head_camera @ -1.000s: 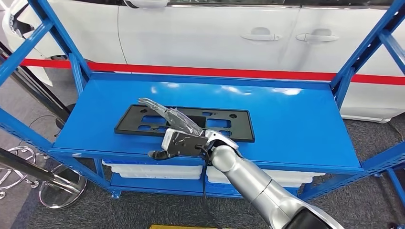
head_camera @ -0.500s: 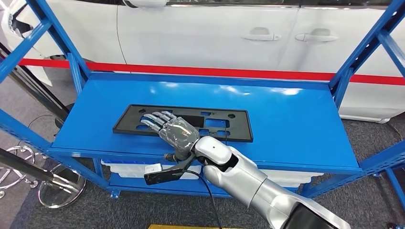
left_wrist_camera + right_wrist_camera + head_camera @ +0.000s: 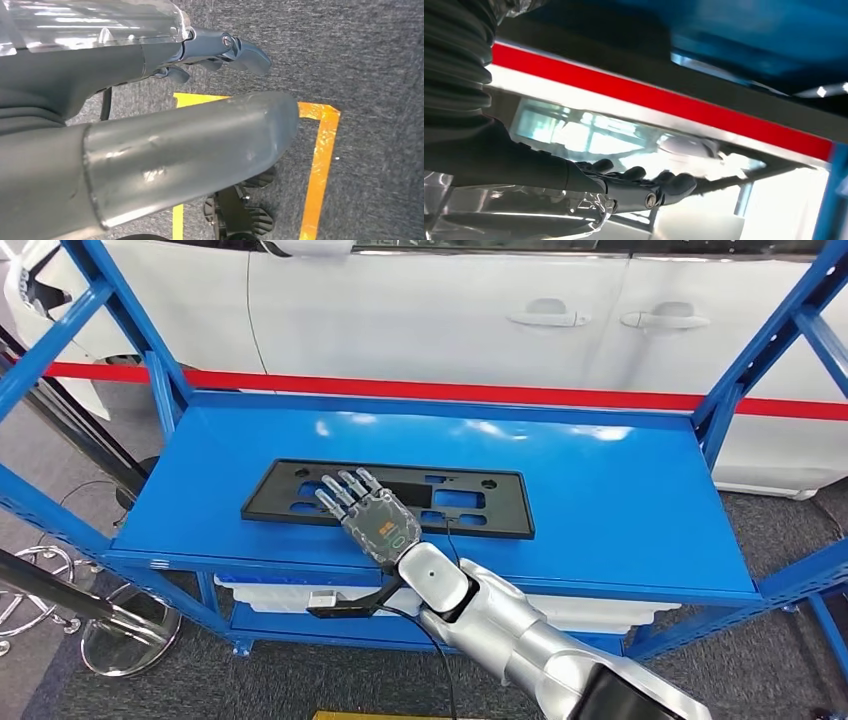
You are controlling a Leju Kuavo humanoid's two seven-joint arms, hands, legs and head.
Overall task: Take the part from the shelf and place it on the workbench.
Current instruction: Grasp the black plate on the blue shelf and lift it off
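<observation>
my right hand (image 3: 376, 523) lies flat, fingers spread, holding nothing, over the black part (image 3: 480, 506) on the blue shelf (image 3: 620, 510); white car (image 3: 450, 310) behind.

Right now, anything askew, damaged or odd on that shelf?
Nothing stands out. The black part lies flat on the blue shelf, roughly square to its front edge, with no visible damage. The right hand is over the part's near edge, fingers spread. The left hand hangs over the carpet, holding nothing.
</observation>
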